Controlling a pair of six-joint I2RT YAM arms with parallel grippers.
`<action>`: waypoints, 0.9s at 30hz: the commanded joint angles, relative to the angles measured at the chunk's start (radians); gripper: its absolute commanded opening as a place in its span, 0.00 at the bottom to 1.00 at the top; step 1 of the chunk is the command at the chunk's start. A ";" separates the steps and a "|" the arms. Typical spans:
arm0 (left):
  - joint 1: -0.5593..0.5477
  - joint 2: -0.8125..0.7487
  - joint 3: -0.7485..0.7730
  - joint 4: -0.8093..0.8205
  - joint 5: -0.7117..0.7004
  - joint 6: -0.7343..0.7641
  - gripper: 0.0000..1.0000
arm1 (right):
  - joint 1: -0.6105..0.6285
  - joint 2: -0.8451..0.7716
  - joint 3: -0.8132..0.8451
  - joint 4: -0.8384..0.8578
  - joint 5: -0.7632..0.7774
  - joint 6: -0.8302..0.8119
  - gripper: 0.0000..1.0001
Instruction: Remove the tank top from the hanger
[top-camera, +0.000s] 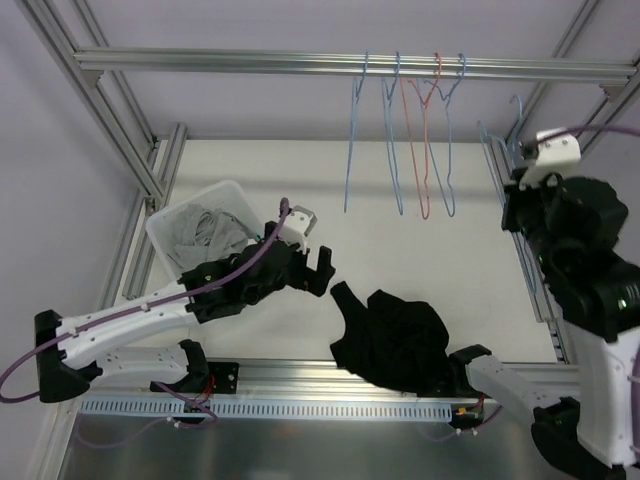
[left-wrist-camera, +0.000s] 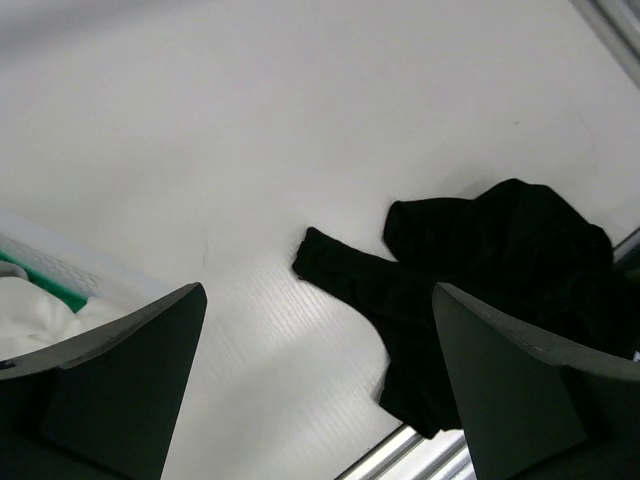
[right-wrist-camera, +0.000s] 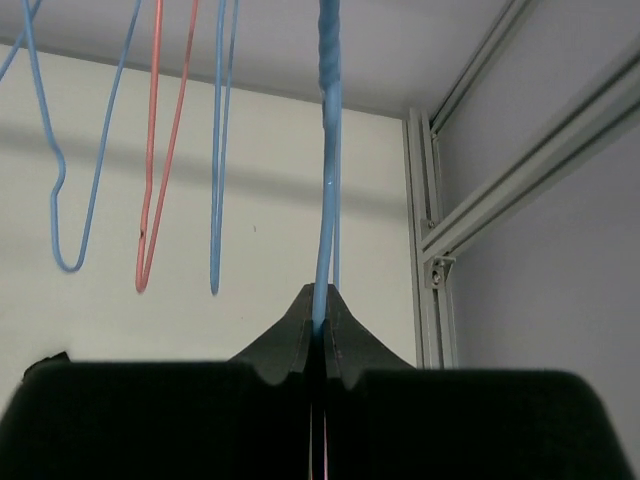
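**A:** Where was the tank top (top-camera: 395, 340)?

**B:** Off the hanger (right-wrist-camera: 328, 150), as far as I could judge. It lay in a black crumpled heap on the worktop (top-camera: 250, 170), near the front edge and between the 2 arms. 1 narrow end, probably a strap, stuck out toward the left.

**A:** And the hands?

**B:** The left hand (top-camera: 322, 276) hung above the worktop between the bin (top-camera: 170, 225) and the heap. Its jaws were spread wide with nothing in them. The right hand (right-wrist-camera: 318, 320) was up at the right side, well apart from the heap, pinched tight on the hanger's thin blue wire. The wire I could see had no cloth on it.

**A:** How would the top handle?

**B:** My guess was light, soft and limp, with no shape of its own. It would sag and stretch from wherever it was pinched. It could also slide on the smooth worktop if a hand pushed on it and did not grip. It didn't look fragile.

**A:** So where would you take hold?

**B:** At the strap end, since it lay clear of the heap, or on a thick bunched fold on top. A flat single layer would be hard to get a finger under. The wire is another matter: stiff, thin and probably slick, so it wanted a firm pinch.
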 joint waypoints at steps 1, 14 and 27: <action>-0.001 -0.116 0.006 -0.040 0.039 0.079 0.99 | -0.068 0.161 0.147 0.119 -0.071 -0.099 0.00; -0.001 -0.430 -0.194 -0.109 0.142 0.028 0.99 | -0.371 0.425 0.261 0.316 -0.491 0.059 0.00; -0.026 -0.251 -0.158 -0.025 0.272 0.020 0.99 | -0.415 0.458 -0.005 0.487 -0.568 0.130 0.00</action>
